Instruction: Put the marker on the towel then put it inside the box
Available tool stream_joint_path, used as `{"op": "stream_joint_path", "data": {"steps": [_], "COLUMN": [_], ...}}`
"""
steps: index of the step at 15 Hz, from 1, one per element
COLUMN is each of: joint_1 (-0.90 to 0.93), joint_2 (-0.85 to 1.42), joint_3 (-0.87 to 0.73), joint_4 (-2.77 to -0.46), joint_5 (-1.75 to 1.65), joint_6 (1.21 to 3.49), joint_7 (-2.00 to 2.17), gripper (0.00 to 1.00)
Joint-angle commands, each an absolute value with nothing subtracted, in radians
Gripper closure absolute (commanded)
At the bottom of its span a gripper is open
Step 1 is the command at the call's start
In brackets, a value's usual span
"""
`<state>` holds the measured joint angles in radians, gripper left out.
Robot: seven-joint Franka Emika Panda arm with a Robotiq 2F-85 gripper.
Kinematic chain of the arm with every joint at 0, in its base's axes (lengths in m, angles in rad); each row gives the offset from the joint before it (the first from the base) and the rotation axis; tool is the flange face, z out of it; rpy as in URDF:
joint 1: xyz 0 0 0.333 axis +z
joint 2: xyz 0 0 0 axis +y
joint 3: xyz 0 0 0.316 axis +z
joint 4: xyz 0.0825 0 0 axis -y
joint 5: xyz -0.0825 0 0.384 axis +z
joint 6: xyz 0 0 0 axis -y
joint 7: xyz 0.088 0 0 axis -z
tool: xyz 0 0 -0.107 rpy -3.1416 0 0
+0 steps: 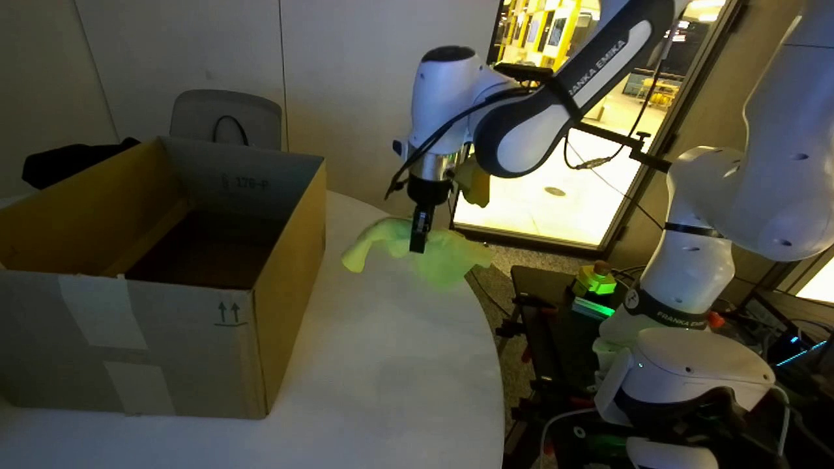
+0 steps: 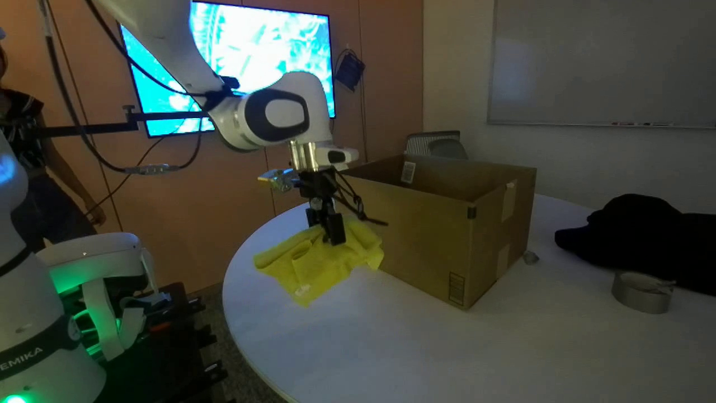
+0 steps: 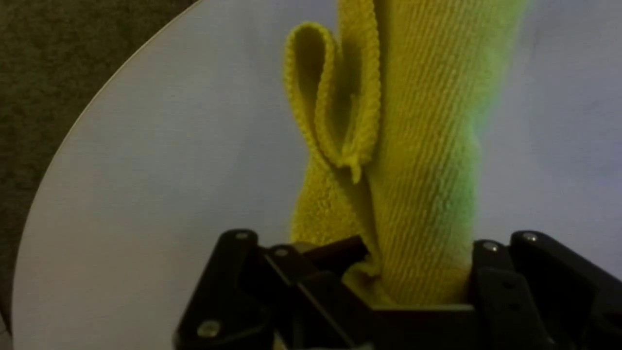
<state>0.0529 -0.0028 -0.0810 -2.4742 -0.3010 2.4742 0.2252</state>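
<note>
The black two-finger gripper [image 2: 327, 234] pinches the yellow-green soft cloth towel [image 2: 319, 268], which hangs in folds above the round white desk [image 2: 391, 341]. On it stands the large brown cardboard box [image 2: 411, 240], near the towel; there lie also a round grey roll [image 2: 639, 296] and a black soft-looking heap [image 2: 643, 238]. A bright rectangular screen [image 2: 268, 39] and a wide whiteboard [image 2: 604, 61] hang on the walls [image 2: 456, 106]

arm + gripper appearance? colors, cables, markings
The arm is white with rounded segments and black panels. Pale lettering reads "ANKA EMIKA", its start hidden, with a black strap beside it. Black cables run along the arm. A silver collar joins the gripper: black, angular, two-fingered, with small silver bolts.
</note>
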Motion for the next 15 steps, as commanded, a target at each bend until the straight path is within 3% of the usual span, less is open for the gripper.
{"op": "stream_joint_path", "data": {"steps": [1, 6, 15], "joint_1": [0.05, 0.057, 0.094], "joint_2": [-0.163, -0.132, 0.266], "joint_3": [-0.009, 0.089, 0.087], "joint_4": [-2.414, -2.139, -1.645], "joint_5": [-0.338, -0.284, -0.332], "joint_6": [2.356, 2.264, 2.254], "joint_7": [0.269, 0.266, 0.368], "gripper": [1.0, 1.0, 1.0]}}
